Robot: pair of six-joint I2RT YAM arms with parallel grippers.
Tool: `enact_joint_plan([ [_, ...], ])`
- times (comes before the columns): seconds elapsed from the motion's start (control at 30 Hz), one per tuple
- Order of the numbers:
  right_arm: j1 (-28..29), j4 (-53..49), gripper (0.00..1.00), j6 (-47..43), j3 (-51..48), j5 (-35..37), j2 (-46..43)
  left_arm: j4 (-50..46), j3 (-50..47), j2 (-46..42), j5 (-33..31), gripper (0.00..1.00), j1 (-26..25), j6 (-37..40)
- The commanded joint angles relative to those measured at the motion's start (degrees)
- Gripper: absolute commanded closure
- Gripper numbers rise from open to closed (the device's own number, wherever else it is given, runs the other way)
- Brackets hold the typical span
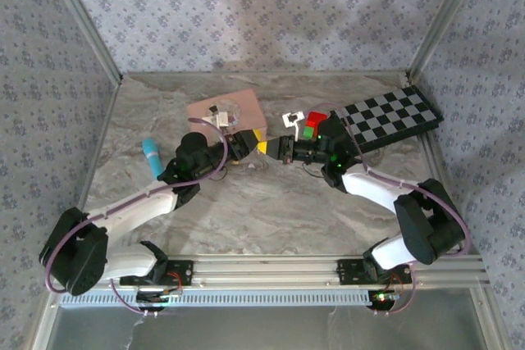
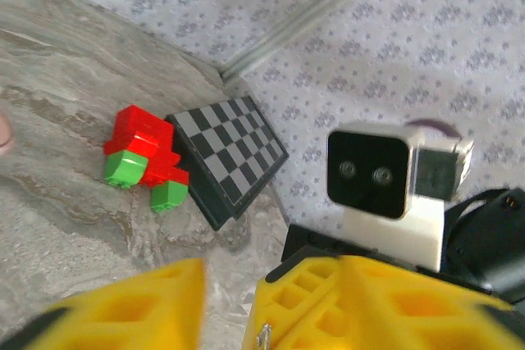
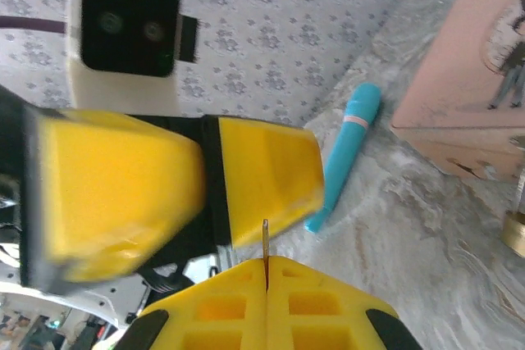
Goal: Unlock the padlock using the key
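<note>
Top view, L to R: blue pen [image 1: 153,157] toward the table's [image 1: 271,202] left edge. Left gripper [image 1: 259,147] at mid-table, just in front of the pink box [image 1: 223,112]. Right gripper [image 1: 280,150] nose-to-nose w/ it. Red-green bricks [image 1: 311,125] and checkerboard [image 1: 390,118] toward the far right corner.

Left gripper: jaws spread, nothing btwn them. Right gripper: pads pressed together, pinching the key [image 3: 265,261], thin blade poking out of the seam.

Padlock [image 3: 518,234]: on the table just beside the pink box's corner, apart from both grippers.

Step, as I read it: key in hand, lock not approached yet. Next move needs the right arm to pass the key to the left gripper. Left prob. has to close on the key.

Right wrist view gives the blade and the brass padlock; from above both are too small to make out. Left wrist view gives bricks + board close up, plus a silver sliver [image 2: 264,335] of the key at the right gripper's fingertips.
</note>
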Motion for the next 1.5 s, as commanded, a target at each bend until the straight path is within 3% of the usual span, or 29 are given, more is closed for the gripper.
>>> enact_joint_plan([
  [0.0, 0.7, -20.2, 1.00, -15.4, 4.8, 5.5, -4.5, -8.3, 1.4, -4.3, -5.7, 0.40, 0.6, -0.7],
  [0.13, 4.0, -41.4, 1.00, -31.4, 12.0, 18.4, -6.7, -18.0, 4.5, -5.7, -7.7, 0.41, 0.5, -1.1],
  [0.43, 11.3, -52.7, 1.00, -43.0, 19.0, 37.7, -5.2, -18.6, 7.9, -1.2, -6.7, 0.50, -0.9, -9.4],
  [1.13, 15.3, -46.9, 1.00, -43.9, 18.9, 39.1, -4.2, -17.3, 9.1, 4.3, -5.7, 0.68, -2.8, -14.1],
  [1.47, 15.5, -44.7, 1.00, -43.7, 18.3, 40.8, -3.6, -16.8, 9.2, 4.5, -5.1, 0.82, -2.8, -14.5],
])
